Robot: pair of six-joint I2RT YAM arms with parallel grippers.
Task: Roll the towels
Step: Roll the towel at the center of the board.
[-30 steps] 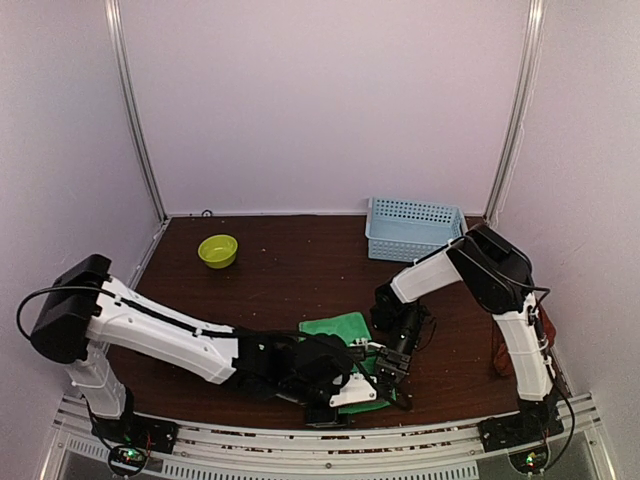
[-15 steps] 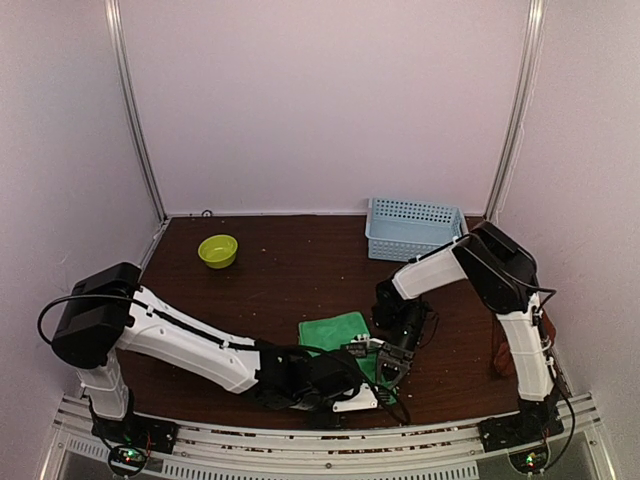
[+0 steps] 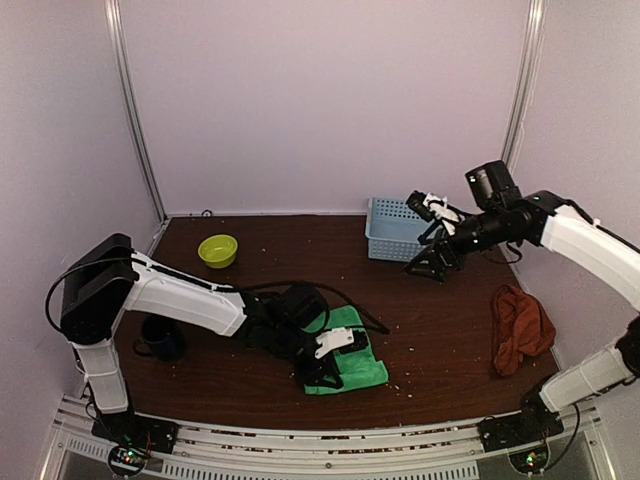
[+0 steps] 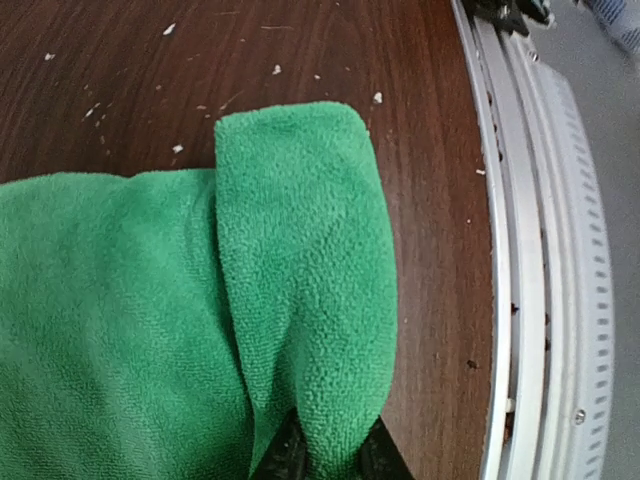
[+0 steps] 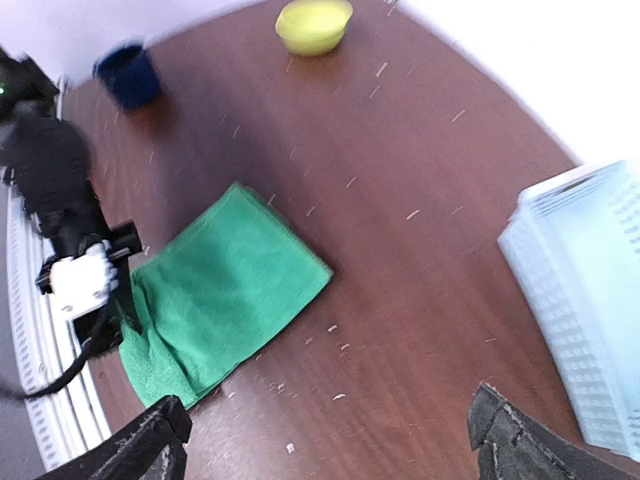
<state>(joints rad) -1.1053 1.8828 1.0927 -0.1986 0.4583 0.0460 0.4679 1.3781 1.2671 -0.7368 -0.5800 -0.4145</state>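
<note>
Left wrist shows fingers pinching green towel edge.

Right gripper withdrawing, left gripper closing.
Right jaws spreading wide, rising from green towel toward basket; left jaws pinching towel's folded edge.

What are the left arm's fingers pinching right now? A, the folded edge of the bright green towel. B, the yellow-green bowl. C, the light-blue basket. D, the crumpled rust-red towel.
A: the left wrist view shows the left fingers closed on the folded-over edge of the bright green cloth towel.
</note>
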